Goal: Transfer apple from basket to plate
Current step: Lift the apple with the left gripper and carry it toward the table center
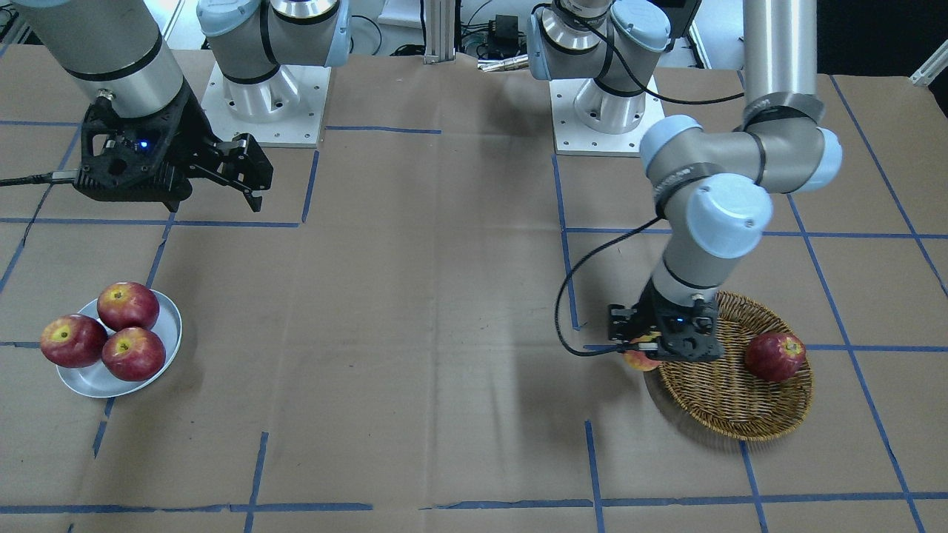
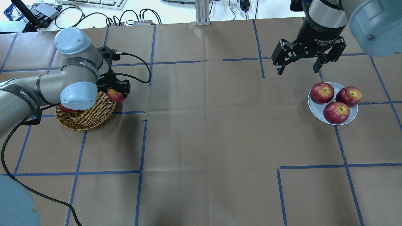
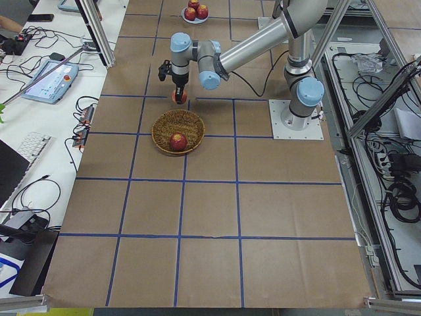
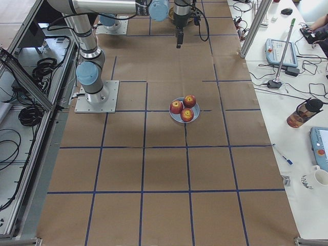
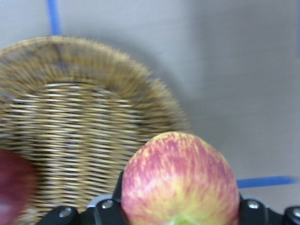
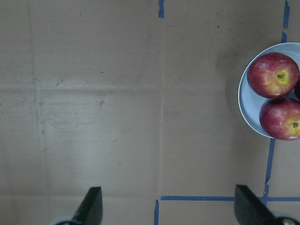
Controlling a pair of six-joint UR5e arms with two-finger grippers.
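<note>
My left gripper (image 2: 117,93) is shut on the apple (image 5: 178,183), red streaked with yellow. It holds the apple above the rim of the wicker basket (image 2: 84,121), on the side toward the table's middle. The apple also shows in the front view (image 1: 641,360) and the overhead view (image 2: 115,94). The basket (image 1: 729,414) sits at the table's left end. The pale plate (image 2: 314,108) lies far off at the right end, and shows in the right wrist view (image 6: 246,108). My right gripper (image 2: 296,70) is open and empty, hovering beside the plate.
A dark red apple (image 1: 774,357) lies in the basket, partly hidden under my left arm in the overhead view. Three dark red apples (image 2: 336,112) fill the plate. Brown paper with blue tape lines (image 2: 204,60) covers the table between basket and plate.
</note>
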